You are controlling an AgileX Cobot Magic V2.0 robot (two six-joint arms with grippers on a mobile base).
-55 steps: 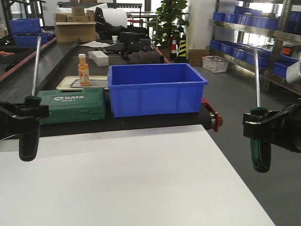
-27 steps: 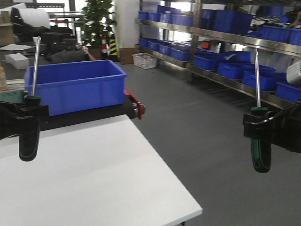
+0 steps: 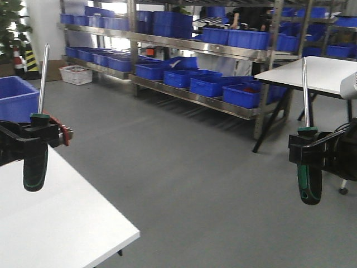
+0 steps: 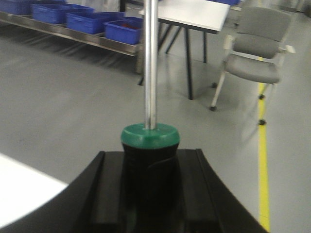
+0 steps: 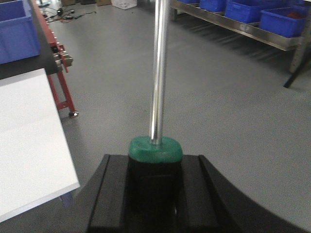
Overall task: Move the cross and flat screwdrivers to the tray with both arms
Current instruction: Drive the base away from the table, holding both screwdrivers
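One wide grey floor (image 3: 184,184) takes up most of the room. A long steel rack (image 3: 195,50) along the far side is packed with many blue crates (image 3: 215,84).

Two white surfaces show: the counter (image 3: 50,223) at lower left and a second table (image 3: 318,70) on dark legs at the right. One lone crate (image 3: 11,97), also blue, sits past the counter's far edge. One grey chair (image 4: 257,68) on castors stands near a yellow floor line (image 4: 264,160) in the left wrist view.

Two black end effectors hang level and well apart. The left end effector (image 3: 34,134) is clamped on the left screwdriver (image 3: 34,167), which appears over the counter's edge. The right end effector (image 3: 309,146) grips the right screwdriver (image 3: 309,181) over the floor.

Both screwdrivers stand upright with handles down. Each has a thick black grip with green trim, a green collar and a long thin silver shaft pointing up.
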